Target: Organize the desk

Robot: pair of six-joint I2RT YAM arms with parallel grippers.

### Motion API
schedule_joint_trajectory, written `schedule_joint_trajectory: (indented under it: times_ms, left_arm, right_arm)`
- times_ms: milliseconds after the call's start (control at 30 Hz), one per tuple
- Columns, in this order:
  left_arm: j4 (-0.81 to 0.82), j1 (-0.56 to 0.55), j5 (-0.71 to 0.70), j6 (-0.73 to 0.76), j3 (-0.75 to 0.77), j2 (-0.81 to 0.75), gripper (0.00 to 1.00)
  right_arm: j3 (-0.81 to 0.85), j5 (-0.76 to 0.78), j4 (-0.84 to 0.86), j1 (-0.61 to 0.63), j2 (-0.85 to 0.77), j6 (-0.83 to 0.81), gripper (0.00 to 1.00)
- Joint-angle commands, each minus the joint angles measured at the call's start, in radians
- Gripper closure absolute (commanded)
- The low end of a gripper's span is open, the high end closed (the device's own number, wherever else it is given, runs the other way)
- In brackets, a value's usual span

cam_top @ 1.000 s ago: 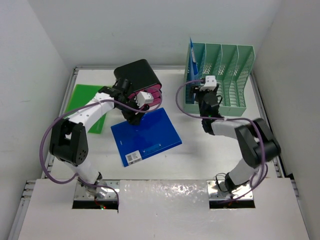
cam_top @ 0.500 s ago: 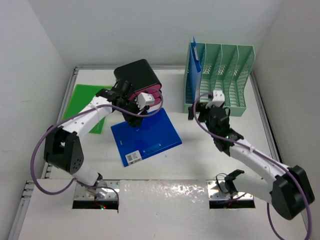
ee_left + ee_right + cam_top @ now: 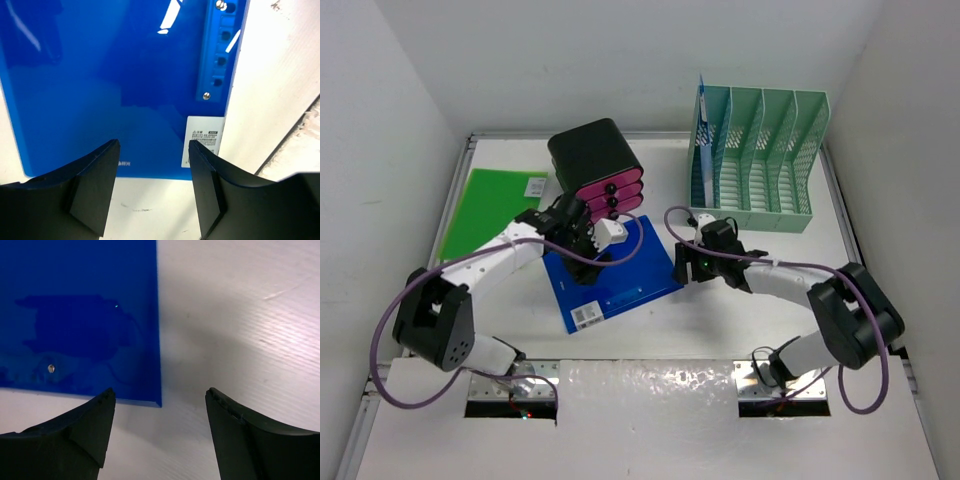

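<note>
My left end effector [image 3: 152,150] hovers spread and empty over the blue folder [image 3: 630,272], and my right end effector [image 3: 160,396], also spread, hangs at its corner. 1 filed folder [image 3: 704,150] stands in the green rack [image 3: 765,150]. The blue folder and a green folder [image 3: 490,205] lie flat on the desk [image 3: 740,320], so I judge 2 filings remain.

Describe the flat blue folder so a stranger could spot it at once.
On the white desk, look to the middle, just in front of the black drawer box with pink drawers. The blue folder lies flat and askew there. The green folder at the left is the wrong colour, and the other blue folder stands upright in the green rack.
</note>
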Motion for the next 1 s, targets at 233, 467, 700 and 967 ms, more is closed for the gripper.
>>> schedule_joint_trajectory:
  times_ms: [233, 467, 700, 967]
  left_arm:
    - [0.145, -0.058, -0.026, -0.014, -0.101, -0.093, 0.43]
    - [0.162, -0.072, -0.023, -0.008, -0.116, -0.084, 0.43]
    - [0.157, -0.108, -0.005, 0.031, -0.151, -0.092, 0.43]
    - [0.255, -0.283, -0.138, 0.031, -0.243, -0.116, 0.41]
  right_arm:
    - [-0.015, -0.150, 0.078, 0.026, 0.047, 0.058, 0.38]
    - [-0.016, -0.166, 0.133, 0.064, 0.102, 0.083, 0.41]
    - [-0.011, -0.135, 0.141, 0.062, 0.134, 0.055, 0.49]
    - [-0.017, -0.165, 0.198, 0.055, 0.167, 0.103, 0.65]
